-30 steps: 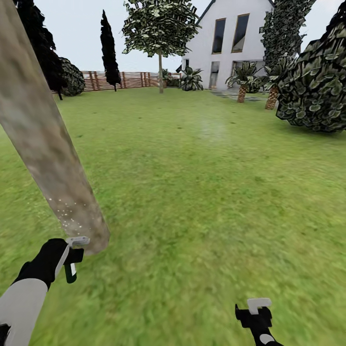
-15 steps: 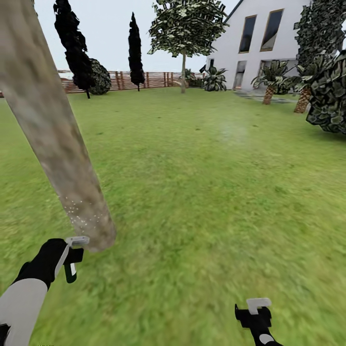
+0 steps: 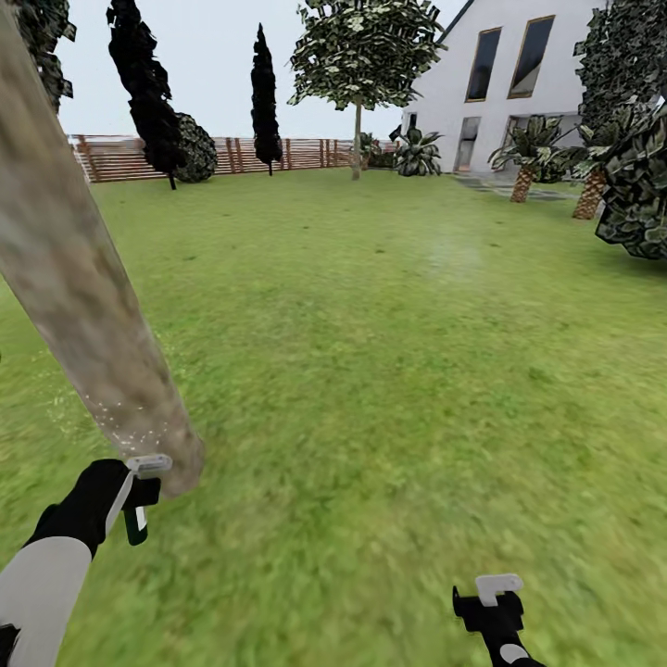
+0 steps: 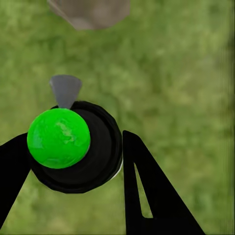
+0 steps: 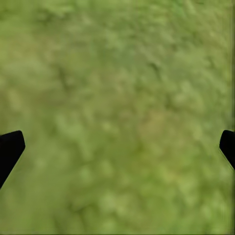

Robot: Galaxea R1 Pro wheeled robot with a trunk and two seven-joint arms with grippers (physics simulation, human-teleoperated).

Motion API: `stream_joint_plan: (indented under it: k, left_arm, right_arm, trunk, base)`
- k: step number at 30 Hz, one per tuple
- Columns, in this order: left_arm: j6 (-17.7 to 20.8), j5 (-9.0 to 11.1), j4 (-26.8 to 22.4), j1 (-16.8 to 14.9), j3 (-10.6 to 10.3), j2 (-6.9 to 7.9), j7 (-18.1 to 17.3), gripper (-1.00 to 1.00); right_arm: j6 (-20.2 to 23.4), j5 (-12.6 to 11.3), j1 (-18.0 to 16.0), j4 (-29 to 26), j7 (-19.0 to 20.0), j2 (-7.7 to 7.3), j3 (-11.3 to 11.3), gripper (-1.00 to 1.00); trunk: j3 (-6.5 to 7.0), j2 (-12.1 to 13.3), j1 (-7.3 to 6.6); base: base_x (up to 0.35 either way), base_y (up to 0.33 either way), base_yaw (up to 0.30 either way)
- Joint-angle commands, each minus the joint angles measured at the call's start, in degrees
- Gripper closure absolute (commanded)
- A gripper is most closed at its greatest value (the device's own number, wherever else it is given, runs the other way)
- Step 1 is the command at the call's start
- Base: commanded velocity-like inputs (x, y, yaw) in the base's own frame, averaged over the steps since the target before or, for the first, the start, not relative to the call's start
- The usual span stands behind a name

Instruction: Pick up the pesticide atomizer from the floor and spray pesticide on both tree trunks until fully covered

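Panning has carried the head view leftward, while the tree trunk [image 3: 79,278] stayed toward 9 o'clock, droplets speckling its base. Left wrist view: left gripper [image 4: 73,156] clamped on the pesticide atomizer [image 4: 73,147], nozzle toward 12 o'clock; sweep upward slowly. Right wrist view: right gripper [image 5: 117,147] spread apart over grass [image 5: 117,98].

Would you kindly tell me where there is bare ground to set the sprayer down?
Open green grass spreads from the thick grey-brown tree trunk towards the white house and brown slat fence. Grass is also bare beneath the open right gripper. It is crowded where the left gripper holds the green-topped black atomizer beside the trunk base.
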Motion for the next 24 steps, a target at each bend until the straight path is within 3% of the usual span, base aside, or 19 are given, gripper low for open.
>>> stream_joint_plan:
  k: [1,20,24]
  left_arm:
    - [0.25,-0.64,-0.09,-0.04,0.23,-0.04,-0.56,1.00]
    - [0.25,-0.59,-0.17,-0.04,0.23,-0.04,-0.56,1.00]
    - [0.17,0.09,-0.23,-0.04,0.44,-1.15,-0.64,1.00]
  right_arm:
    - [-0.14,-0.57,-0.01,0.00,-0.07,0.00,0.51,-1.00]
    - [-0.14,-0.57,-0.01,0.00,-0.07,0.00,0.51,-1.00]
    - [-0.14,-0.57,-0.01,-0.02,-0.02,0.00,0.47,-1.00]
  trunk:
    - [-0.05,-0.02,0.01]
    - [-0.05,-0.02,0.01]
    - [-0.05,-0.02,0.01]
  base:
    - [0.181,-0.234,0.155]
    - [0.181,-0.234,0.270]
    - [0.150,-0.154,0.275]
